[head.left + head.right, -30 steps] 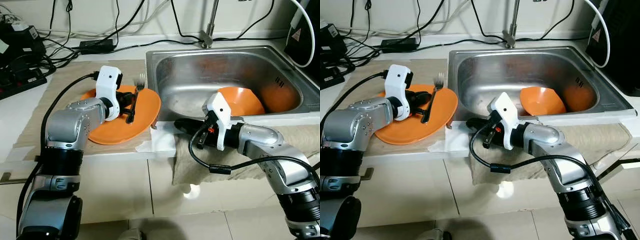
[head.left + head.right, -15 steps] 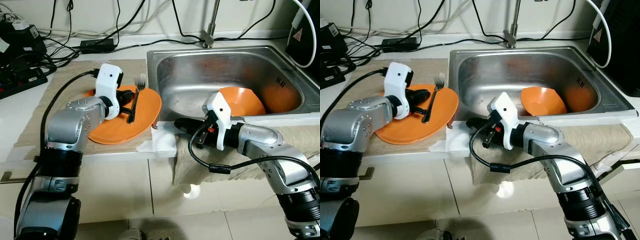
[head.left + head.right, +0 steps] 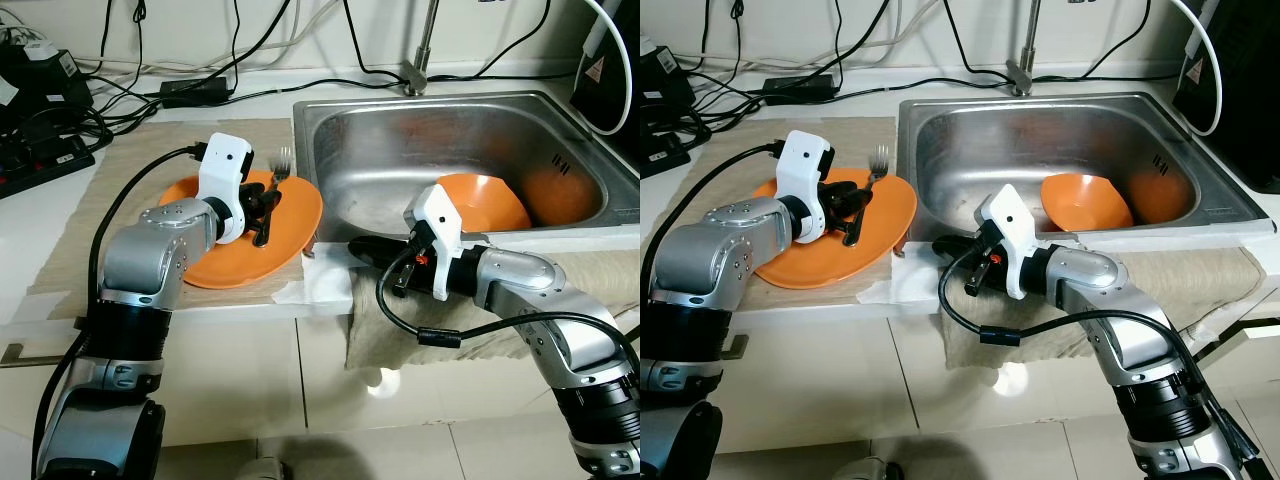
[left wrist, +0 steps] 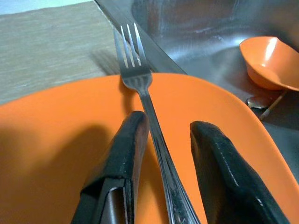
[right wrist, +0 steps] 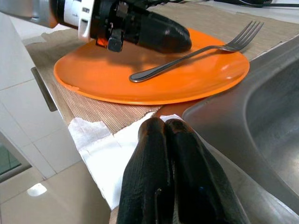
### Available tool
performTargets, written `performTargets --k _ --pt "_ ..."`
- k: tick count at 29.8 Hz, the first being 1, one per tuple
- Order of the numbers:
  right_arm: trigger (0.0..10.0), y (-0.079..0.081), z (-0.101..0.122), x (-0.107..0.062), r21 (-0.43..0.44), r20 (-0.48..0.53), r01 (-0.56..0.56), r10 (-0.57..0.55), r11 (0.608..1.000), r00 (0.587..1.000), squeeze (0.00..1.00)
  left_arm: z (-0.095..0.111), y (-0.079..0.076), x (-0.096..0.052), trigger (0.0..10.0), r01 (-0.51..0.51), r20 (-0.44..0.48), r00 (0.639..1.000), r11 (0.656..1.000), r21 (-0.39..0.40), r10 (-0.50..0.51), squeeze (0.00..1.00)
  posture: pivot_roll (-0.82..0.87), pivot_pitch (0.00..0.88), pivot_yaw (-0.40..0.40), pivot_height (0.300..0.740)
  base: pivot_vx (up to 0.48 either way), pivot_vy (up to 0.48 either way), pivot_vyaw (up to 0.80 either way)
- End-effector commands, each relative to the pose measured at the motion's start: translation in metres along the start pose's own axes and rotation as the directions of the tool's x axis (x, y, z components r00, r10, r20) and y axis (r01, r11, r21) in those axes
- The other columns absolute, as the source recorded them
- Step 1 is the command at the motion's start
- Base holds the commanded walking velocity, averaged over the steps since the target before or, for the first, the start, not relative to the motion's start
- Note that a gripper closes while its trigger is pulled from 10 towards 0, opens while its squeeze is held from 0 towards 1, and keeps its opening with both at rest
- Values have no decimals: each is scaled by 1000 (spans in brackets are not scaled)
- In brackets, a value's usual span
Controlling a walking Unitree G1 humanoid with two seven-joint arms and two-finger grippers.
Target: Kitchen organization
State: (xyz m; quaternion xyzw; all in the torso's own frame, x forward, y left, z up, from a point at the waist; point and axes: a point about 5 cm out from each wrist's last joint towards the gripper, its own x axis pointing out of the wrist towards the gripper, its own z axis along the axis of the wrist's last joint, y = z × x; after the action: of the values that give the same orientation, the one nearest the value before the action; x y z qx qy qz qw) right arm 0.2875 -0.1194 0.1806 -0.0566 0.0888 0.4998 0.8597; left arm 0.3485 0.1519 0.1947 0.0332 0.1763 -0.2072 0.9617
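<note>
Orange plate (image 3: 245, 235): from the head views we see it on the woven mat (image 3: 130, 190) left of the sink (image 3: 330, 130), with the fork (image 3: 270, 195) lying across it, tines toward the wall.
Left gripper (image 3: 268, 203): we have it low over the plate, at the fork's handle.
Right gripper (image 3: 945, 245): it hovers above the white paper towel (image 3: 915, 280) at the sink's front edge.
Sink contents: an orange bowl (image 3: 1085, 203) sits inside.
Left wrist view: our fingers (image 4: 124, 154) are spread, straddling the fork's (image 4: 149, 116) handle, nothing pinched.
Advice: we judge we should close squarely on the handle, then lift level.
Right wrist view: our fingers (image 5: 154, 172) are pressed together, empty.
</note>
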Motion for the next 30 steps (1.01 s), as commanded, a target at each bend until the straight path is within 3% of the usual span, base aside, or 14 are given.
performTargets --k 1,13,14,30 --pt "10000 -2 5 1 -18 4 4 -4 1000 1000 0 -3 1 -2 10000 -15 -16 1000 1000 14 15 1000 77 15 44 740 0 0 0" --pt "10000 -2 6 1 -20 3 2 -2 1000 1000 0 -12 2 -1 10000 -23 -73 997 999 24 25 1000 76 17 41 740 0 0 0" --pt "10000 -2 6 1 -20 3 2 -2 1000 1000 0 -15 2 0 10000 -25 -87 996 999 24 27 0 76 18 42 740 0 0 0" --pt "10000 -2 6 1 -19 3 5 -5 1000 1000 0 -29 6 4 10000 -30 -199 980 998 -59 18 0 73 19 45 740 0 0 0"
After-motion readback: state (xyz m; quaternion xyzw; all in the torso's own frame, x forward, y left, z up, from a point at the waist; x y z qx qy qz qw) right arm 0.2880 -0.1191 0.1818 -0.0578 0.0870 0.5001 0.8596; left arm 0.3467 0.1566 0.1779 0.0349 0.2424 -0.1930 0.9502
